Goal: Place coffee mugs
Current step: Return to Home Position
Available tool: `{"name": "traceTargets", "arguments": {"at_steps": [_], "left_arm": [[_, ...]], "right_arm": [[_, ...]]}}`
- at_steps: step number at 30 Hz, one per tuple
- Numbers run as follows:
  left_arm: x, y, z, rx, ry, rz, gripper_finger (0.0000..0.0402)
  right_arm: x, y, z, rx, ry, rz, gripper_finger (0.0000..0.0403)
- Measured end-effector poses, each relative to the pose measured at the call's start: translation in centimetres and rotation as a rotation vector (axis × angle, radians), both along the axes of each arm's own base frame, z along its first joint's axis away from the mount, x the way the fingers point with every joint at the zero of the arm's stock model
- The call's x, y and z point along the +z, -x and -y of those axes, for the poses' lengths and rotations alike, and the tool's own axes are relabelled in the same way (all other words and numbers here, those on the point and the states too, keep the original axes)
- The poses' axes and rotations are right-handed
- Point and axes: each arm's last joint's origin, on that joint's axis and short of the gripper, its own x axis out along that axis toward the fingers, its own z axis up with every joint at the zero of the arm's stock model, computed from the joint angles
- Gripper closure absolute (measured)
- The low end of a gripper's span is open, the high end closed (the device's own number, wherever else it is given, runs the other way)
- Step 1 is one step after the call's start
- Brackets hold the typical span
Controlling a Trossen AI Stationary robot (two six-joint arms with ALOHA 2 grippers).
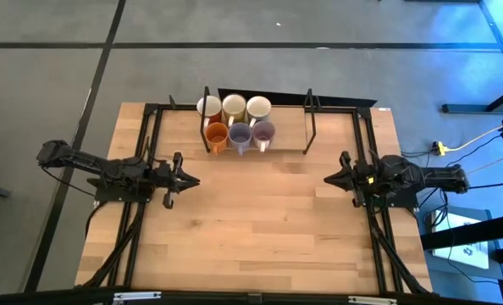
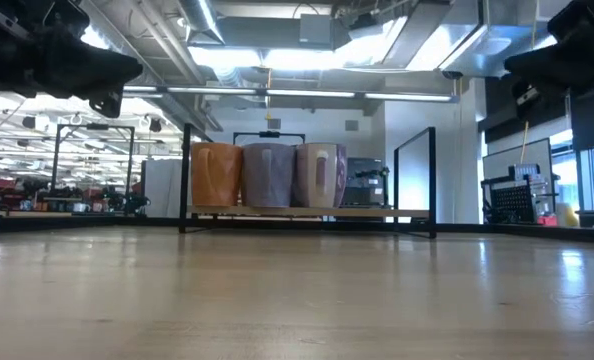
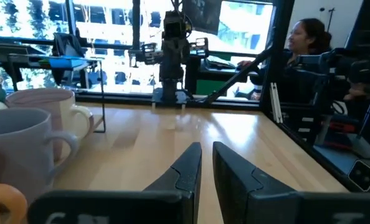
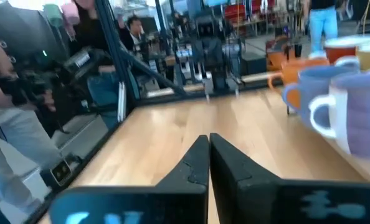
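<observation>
Six coffee mugs stand upright in two rows on a black-framed rack's wooden shelf [image 2: 377, 211] at the table's far side. The far row holds a red, a yellow and a teal mug, all white inside [image 1: 234, 105]. The near row holds an orange mug [image 1: 218, 134] and two pale purple mugs [image 1: 240, 134] [image 1: 263, 131]. In the low view only the orange mug [image 2: 215, 175] and the purple mugs [image 2: 268, 175] show. My left gripper [image 1: 194, 180] [image 3: 207, 154] hovers shut near the table's left middle. My right gripper [image 1: 328, 180] [image 4: 208, 142] hovers shut opposite it. Neither touches anything.
The rack's black uprights [image 1: 311, 119] flank the mugs, with bare shelf to their right. Black frame rails [image 1: 150, 152] run along the table's left and right sides. Bare wood [image 1: 260, 212] lies between and in front of the grippers. People show beyond the table [image 3: 303, 43].
</observation>
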Motion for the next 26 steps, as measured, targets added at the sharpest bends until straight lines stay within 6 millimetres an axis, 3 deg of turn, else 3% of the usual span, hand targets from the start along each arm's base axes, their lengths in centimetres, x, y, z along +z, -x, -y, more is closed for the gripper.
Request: {"name": "traceTargets", "arguments": {"at_steps": [7,26], "left_arm": [[0.0,0.1,0.0,0.003,-0.004,0.003,0.0368],[-0.2,0.1,0.0,0.003,-0.008,-0.018,0.0368]], "right_arm": [[-1.6,-0.5,0.0,-0.007,0.007,0.007,0.0402],[-2.0,-0.7,0.1,-0.057,-0.038,0.015,0.0402]]}}
